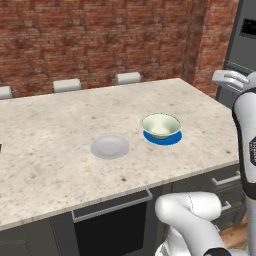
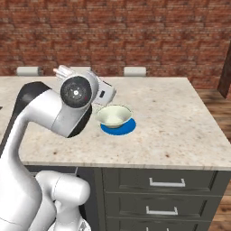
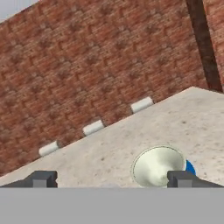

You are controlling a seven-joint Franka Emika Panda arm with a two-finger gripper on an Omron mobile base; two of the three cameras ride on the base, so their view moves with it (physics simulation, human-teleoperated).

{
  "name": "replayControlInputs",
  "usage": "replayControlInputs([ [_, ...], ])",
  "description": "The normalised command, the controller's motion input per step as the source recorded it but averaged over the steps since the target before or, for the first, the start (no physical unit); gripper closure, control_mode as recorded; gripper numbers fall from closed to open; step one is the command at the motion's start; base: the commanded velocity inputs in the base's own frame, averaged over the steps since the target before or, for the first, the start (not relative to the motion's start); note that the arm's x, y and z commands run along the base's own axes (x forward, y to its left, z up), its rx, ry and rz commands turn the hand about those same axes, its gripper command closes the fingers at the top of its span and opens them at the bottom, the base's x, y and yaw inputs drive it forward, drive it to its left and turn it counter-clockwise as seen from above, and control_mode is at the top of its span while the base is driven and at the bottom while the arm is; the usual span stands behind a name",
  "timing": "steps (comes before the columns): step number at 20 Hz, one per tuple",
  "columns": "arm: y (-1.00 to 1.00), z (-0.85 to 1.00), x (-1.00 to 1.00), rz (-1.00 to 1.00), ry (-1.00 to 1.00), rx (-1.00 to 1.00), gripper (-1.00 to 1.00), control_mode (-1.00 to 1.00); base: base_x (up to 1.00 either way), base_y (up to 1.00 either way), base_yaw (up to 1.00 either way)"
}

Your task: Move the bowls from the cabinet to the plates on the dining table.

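**One bowl set on its plate, hand open above the counter**

On the beige speckled counter (image 1: pixel 60 150), going left to right in the left base view, lies first the pale grey plate (image 1: pixel 110 147), flat and bare, with open stone all around it. Just to its right, apart from it, stands the cream-white bowl (image 1: pixel 160 124) upright on the bright blue plate (image 1: pixel 165 138), whose blue rim shows at the bowl's front and right. Both plates lie nearer the front edge than the back, and neither reaches an edge. Left of the grey plate the counter runs wide and free to the picture's border; right of the bowl a broad bare stretch leads to the counter's right end.

Along the far edge three pale chair backs (image 1: pixel 67 85) stand before the red brick wall (image 1: pixel 100 35). Under the front edge, dark drawer fronts (image 2: pixel 167 182) with silver handles show in the right base view.

The hand (image 3: pixel 111 178) has its two fingertips (image 3: pixel 41 178) spread wide with nothing between them; it is raised above the counter, touching neither bowl nor plate. In the hand view the bowl sits low between the fingertips, close to the right one, a sliver of blue beside it.

Count: one bowl, two plates, three chair backs.
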Motion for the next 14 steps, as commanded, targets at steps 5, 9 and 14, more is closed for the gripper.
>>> replayControlInputs([
  [5,0.0,0.38,-0.57,-0.33,0.03,0.3,-1.0,-1.0,0.0,0.0,0.0],
  [9,0.01,0.4,-0.54,-0.32,0.01,0.27,-1.0,-1.0,0.0,0.0,0.0],
  [14,0.17,0.28,-0.48,-0.25,0.0,0.26,-1.0,-1.0,0.0,0.0,0.0],
])
